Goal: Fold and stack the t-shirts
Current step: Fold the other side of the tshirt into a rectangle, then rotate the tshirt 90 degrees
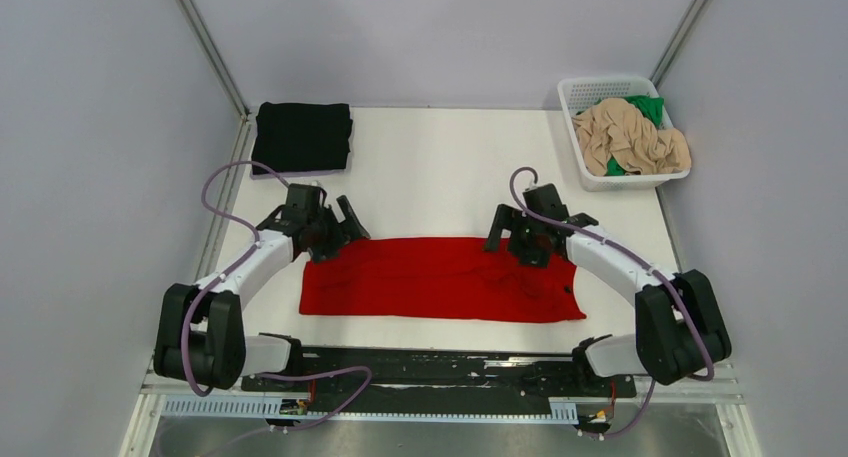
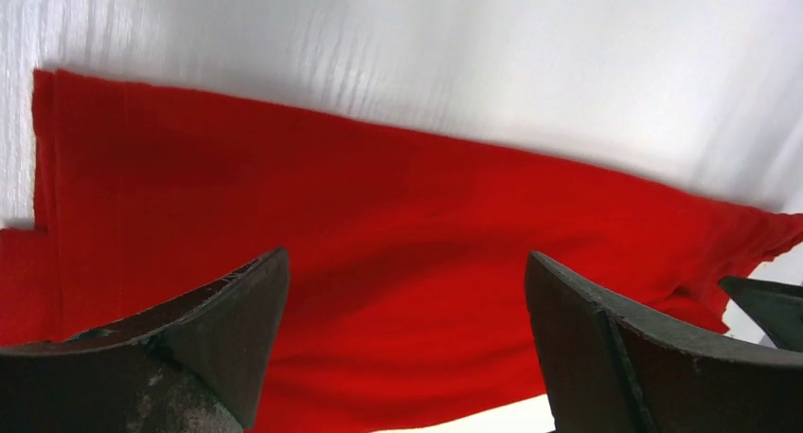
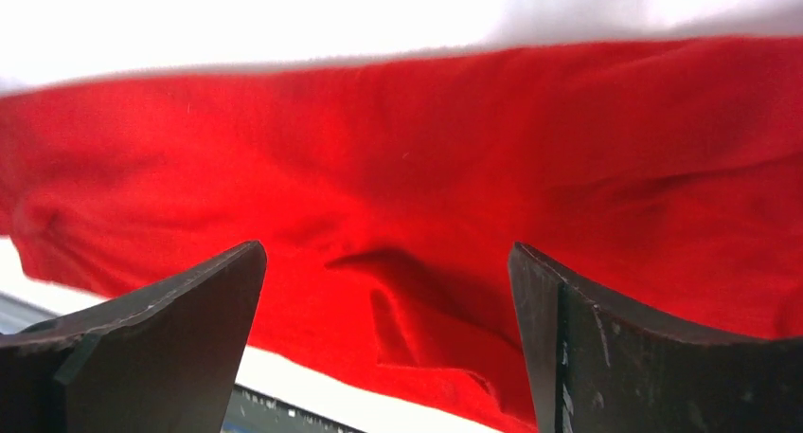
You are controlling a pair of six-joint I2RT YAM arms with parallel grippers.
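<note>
The green t-shirt [image 1: 648, 107] lay mostly hidden under the beige t-shirt [image 1: 630, 139] in the basket [image 1: 605, 79]. The left gripper [image 1: 343, 232] and the right gripper [image 1: 508, 242] covered parts of the far edge of the red t-shirt [image 1: 440, 277]. Both wrist views cut this shirt off at their edges, so its full outline was not visible there.

Red shirt [image 1: 440, 282] lies flat, left gripper [image 1: 338, 231] and right gripper [image 1: 505, 239] at its far corners. Black shirt [image 1: 302, 137] sits folded far left. Beige shirt [image 1: 632, 142] and green shirt [image 1: 647, 107] are in the basket [image 1: 632, 181].
</note>
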